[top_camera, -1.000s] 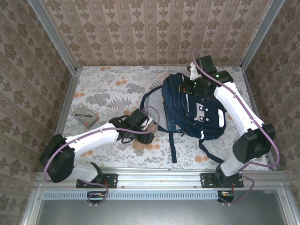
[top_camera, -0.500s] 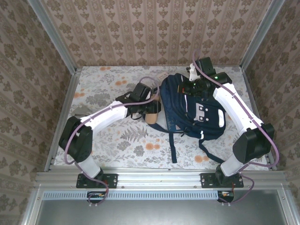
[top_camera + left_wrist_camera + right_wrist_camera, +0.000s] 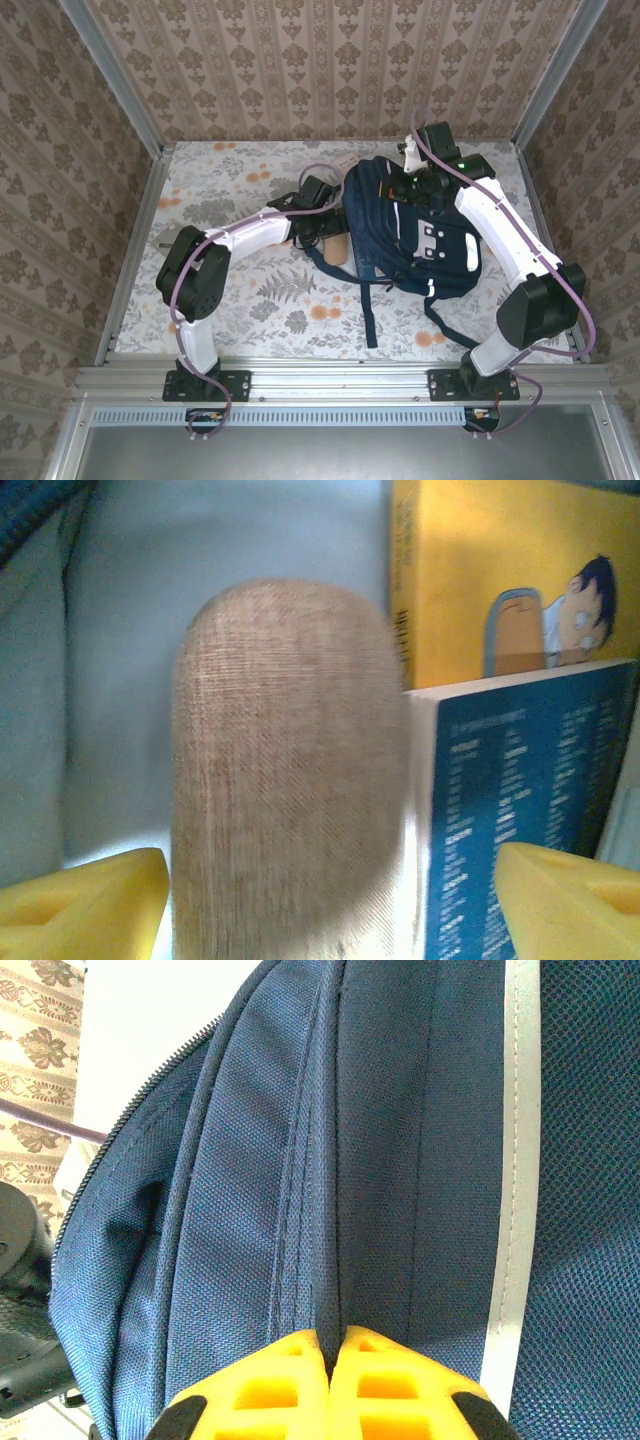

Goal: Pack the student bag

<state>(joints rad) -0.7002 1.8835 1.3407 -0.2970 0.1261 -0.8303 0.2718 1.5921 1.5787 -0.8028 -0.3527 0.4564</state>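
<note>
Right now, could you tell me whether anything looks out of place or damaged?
Nothing stands out: the brown pouch lies beside the books inside the student bag, left gripper open around it, right gripper pinching the bag's fabric.

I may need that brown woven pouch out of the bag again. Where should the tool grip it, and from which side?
Probably grip the brown pouch across its width at the near end, coming in through the student bag mouth as the left tool sits: it lies lengthwise, with books tight on one side.
</note>
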